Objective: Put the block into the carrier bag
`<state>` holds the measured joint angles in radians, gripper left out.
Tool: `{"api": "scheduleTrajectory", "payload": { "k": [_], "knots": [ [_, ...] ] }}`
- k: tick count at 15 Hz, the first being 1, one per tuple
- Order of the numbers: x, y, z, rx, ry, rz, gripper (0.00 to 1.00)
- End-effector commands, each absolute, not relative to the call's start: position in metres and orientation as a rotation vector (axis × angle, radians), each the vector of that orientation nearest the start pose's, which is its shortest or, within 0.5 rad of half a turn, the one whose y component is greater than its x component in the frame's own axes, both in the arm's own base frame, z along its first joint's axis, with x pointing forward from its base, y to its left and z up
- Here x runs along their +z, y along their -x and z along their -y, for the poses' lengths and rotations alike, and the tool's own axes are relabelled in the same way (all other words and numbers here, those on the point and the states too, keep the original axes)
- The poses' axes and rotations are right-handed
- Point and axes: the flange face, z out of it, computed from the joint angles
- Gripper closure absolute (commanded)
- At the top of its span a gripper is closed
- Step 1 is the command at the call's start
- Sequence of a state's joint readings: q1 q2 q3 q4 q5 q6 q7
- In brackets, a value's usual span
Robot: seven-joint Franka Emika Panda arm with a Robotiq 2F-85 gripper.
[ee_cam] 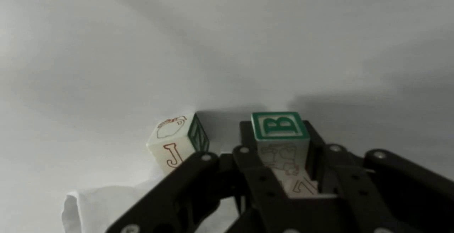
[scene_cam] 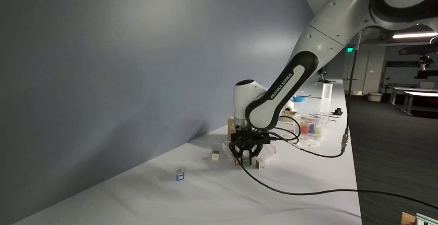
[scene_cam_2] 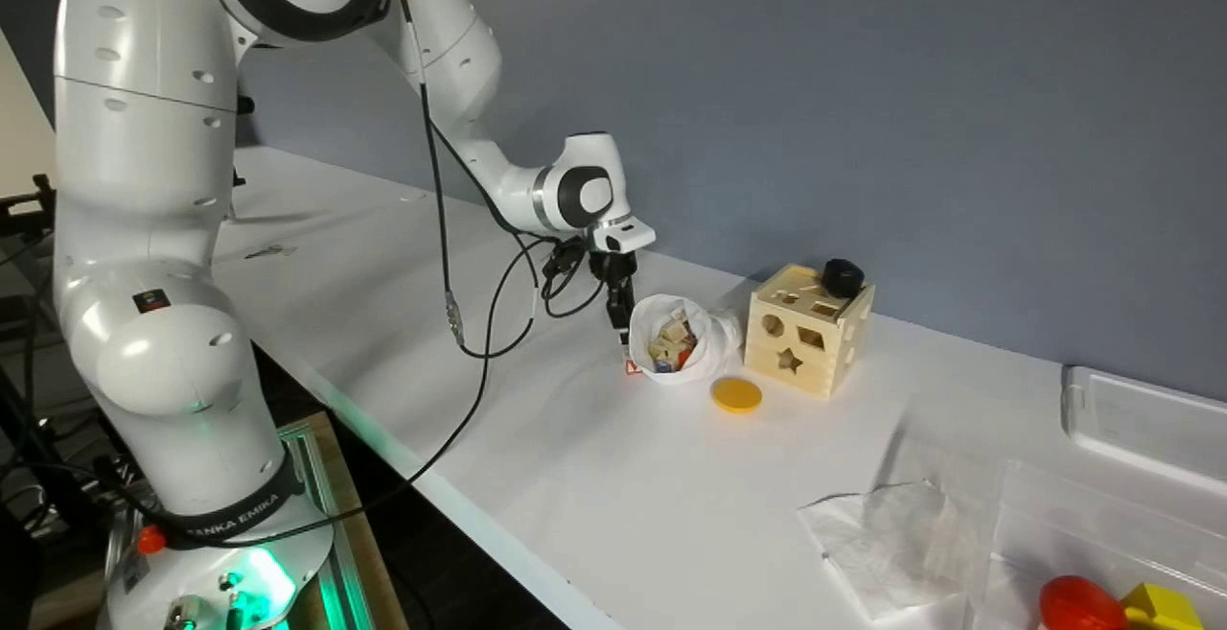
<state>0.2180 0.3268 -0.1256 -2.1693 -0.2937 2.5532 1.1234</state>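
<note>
Nearest, the Robotiq gripper is drawn in to one block's width, its fingers set against opposite sides of the letter-B block. This, by all appearances the block to be bagged, sits at the fingertips, low over the white table; whether it is off the surface cannot be told. The opposed hold leaves the green-framed B uncovered and presumably keeps it from twisting. A red-lettered face shows close below it in the wrist view; how that piece lies is largely hidden. To one side, apart from the held block, rests the letter-J block.

Just beyond, the white carrier bag stands beside the gripper, its mouth spread; wooden blocks inside probably help it keep that shape, and its nearness should make for a short lift over the rim. A red-edged block lies near its base.

Farther on stands the wooden shape-sorting cube, perhaps a backstop for the bag, with a yellow disc flat on the table in front. Farthest, in an exterior view, a clear plastic bin corrals coloured pieces, and a blue bowl lies past it.
</note>
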Motion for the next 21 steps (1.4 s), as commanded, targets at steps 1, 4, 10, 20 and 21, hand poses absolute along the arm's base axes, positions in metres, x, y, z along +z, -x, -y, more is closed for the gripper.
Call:
{"api": "scheduleTrajectory", "payload": {
  "k": [1,4,10,20,21],
  "knots": [
    [0.298,-0.541,-0.075,-0.115,3.027,-1.192,0.91],
    [0.331,-0.519,-0.080,0.018,2.988,-1.258,0.91],
    [0.348,-0.477,-0.041,0.131,2.850,-1.601,0.91],
    [0.320,-0.469,0.026,0.007,2.724,-1.946,0.66],
    [0.322,-0.471,0.032,-0.034,2.718,-1.970,0.66]
  ]
}}
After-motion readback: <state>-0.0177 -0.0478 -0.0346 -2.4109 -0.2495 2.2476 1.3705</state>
